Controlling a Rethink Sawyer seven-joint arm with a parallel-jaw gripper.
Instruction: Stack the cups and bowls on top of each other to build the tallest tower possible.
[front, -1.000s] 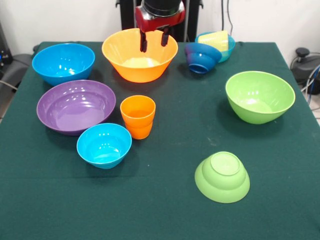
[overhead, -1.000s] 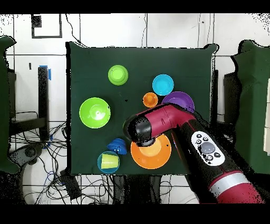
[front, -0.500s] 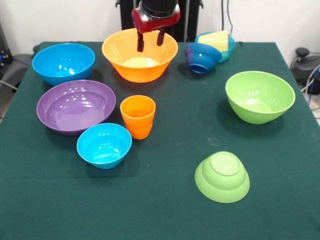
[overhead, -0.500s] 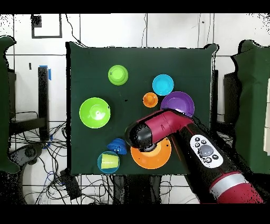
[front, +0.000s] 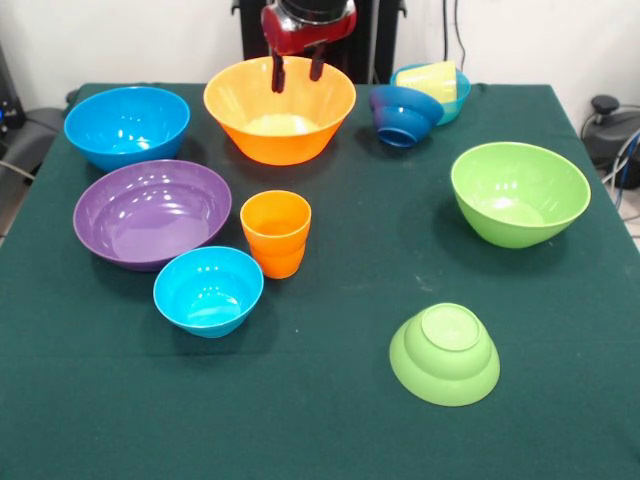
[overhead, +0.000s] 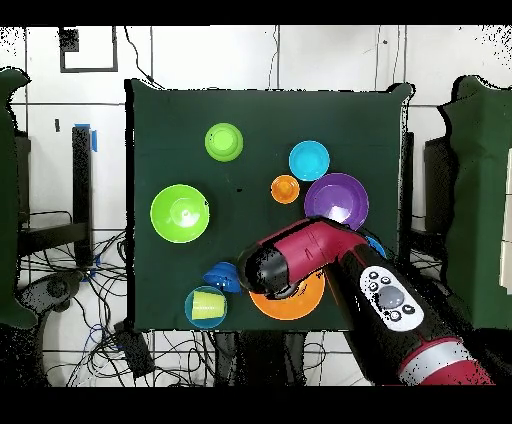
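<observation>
Gripper (front: 296, 70) open and empty, fingers pointing down, hanging above the far rim of the orange bowl (front: 280, 110), which sits upright at the desk's (front: 330, 420) far edge directly below it. Orange cup (front: 276, 233) stands nearer, mid-desk, just beside the purple bowl (front: 152, 212) and light blue bowl (front: 208, 290). To the right there is free cloth before the dark blue bowl (front: 404, 115) and green bowl (front: 520, 192); judged best room for moving.
</observation>
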